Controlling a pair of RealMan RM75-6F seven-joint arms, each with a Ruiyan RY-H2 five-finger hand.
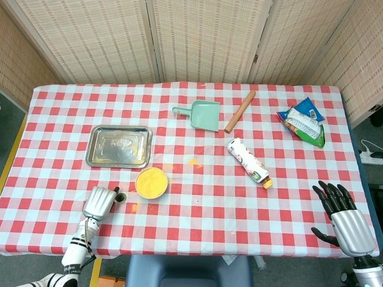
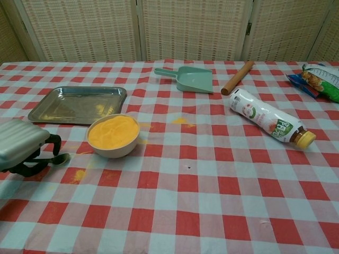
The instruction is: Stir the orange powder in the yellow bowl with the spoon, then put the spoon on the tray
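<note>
My left hand (image 2: 24, 148) sits low at the left edge of the chest view, palm down over the spoon (image 2: 60, 159), fingers curled around the handle end. Whether they have actually pinched it I cannot tell, since the hand covers part of the handle. I judge it is down there because the spoon lies flat on the counter (image 2: 212, 180) and has to be picked up before any stirring.

The spoon lies just left of the yellow bowl (image 2: 113, 136), lower left of the frame. Its long axis runs roughly left to right, and its small bowl end, showing along with part of the handle, points right toward the yellow bowl. The orange powder (image 2: 112, 131) fills the bowl, and the tray (image 2: 79, 104) is just behind it, up and left.

My right hand (image 1: 341, 214) rests at the lower right of the head view, fingers spread, holding nothing.
</note>
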